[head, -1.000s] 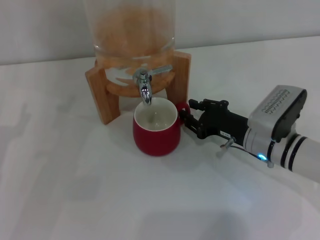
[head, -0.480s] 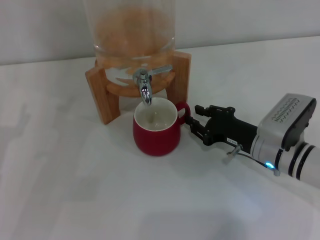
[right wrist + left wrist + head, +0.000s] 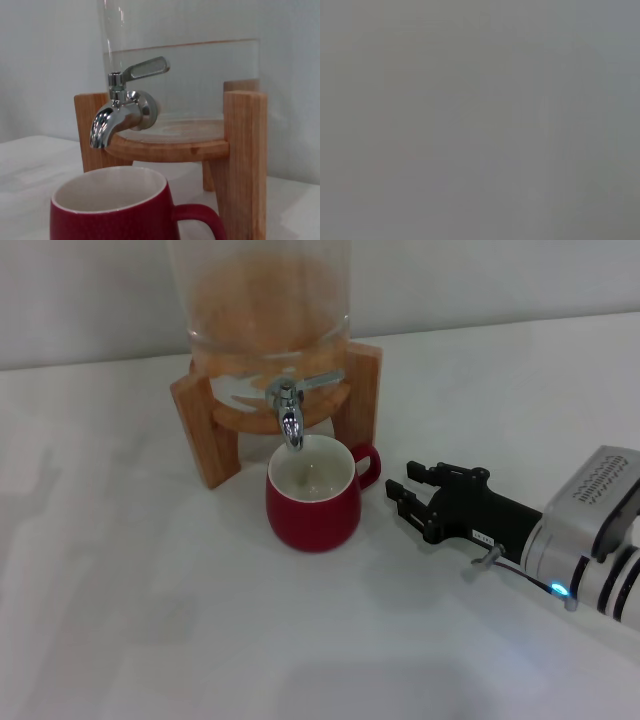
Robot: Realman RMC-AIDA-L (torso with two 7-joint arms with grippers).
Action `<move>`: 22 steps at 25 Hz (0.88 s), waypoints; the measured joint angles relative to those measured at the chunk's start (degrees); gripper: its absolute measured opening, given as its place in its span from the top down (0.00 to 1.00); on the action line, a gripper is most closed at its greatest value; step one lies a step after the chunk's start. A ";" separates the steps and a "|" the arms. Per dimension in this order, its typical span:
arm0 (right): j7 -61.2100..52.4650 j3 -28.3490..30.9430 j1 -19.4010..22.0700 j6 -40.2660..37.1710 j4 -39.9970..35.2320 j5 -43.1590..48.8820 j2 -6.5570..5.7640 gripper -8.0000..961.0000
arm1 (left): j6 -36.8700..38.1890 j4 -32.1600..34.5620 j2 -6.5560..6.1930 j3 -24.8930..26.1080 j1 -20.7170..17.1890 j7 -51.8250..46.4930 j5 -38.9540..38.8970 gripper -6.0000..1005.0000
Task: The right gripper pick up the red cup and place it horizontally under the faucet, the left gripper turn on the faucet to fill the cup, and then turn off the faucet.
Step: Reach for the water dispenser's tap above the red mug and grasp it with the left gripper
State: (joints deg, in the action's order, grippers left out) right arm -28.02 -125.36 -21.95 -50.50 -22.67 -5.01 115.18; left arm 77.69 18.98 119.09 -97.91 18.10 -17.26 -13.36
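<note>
A white table (image 3: 150,640) is filling most of the head view, and everything below is placed relative to the glass dispenser (image 3: 262,310) standing at its far side. The dispenser is sitting in a wooden stand (image 3: 205,430), with clear liquid showing in its lower part.

The right gripper (image 3: 411,495) is lying low over the table, in front of the dispenser and off to its right. Its black fingers (image 3: 402,489) are spread apart and holding nothing. A small gap is showing between the fingertips and the cup's handle, which is pointing toward them. The arm behind it is showing a small blue light.

The red cup (image 3: 312,497) is standing upright on the table directly in front of the dispenser, between the stand's front legs, its white inside facing up.

The faucet (image 3: 289,417) is projecting from the dispenser's front, its chrome spout hanging just above the cup's far rim. In the right wrist view the faucet (image 3: 121,111) is showing its lever angled upward and sideways.

The left gripper is not appearing in any view.
</note>
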 joint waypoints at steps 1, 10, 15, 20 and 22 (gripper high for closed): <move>0.00 0.02 0.15 -0.23 0.07 0.00 -0.02 0.63 | 0.00 0.00 -0.02 0.00 0.00 -0.01 0.00 0.12; -0.02 0.23 1.23 -1.80 0.26 -0.13 -0.37 0.63 | 0.00 0.00 -0.04 -0.08 -0.02 -0.14 0.00 0.12; -0.02 0.88 1.44 -2.85 0.33 -0.34 -0.64 0.62 | 0.00 0.00 -0.01 -0.09 -0.07 -0.15 0.00 0.12; -0.02 2.07 1.53 -3.24 0.35 -0.19 -1.09 0.62 | 0.00 0.00 0.00 -0.09 -0.09 -0.15 0.00 0.12; 0.01 3.07 1.57 -3.32 0.36 -0.18 -1.31 0.62 | 0.00 0.00 0.01 -0.08 -0.09 -0.15 0.00 0.12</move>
State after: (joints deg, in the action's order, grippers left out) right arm -28.01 -122.29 -20.37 -53.82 -22.31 -5.20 113.88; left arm 77.69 18.99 119.09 -97.99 18.01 -17.40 -13.36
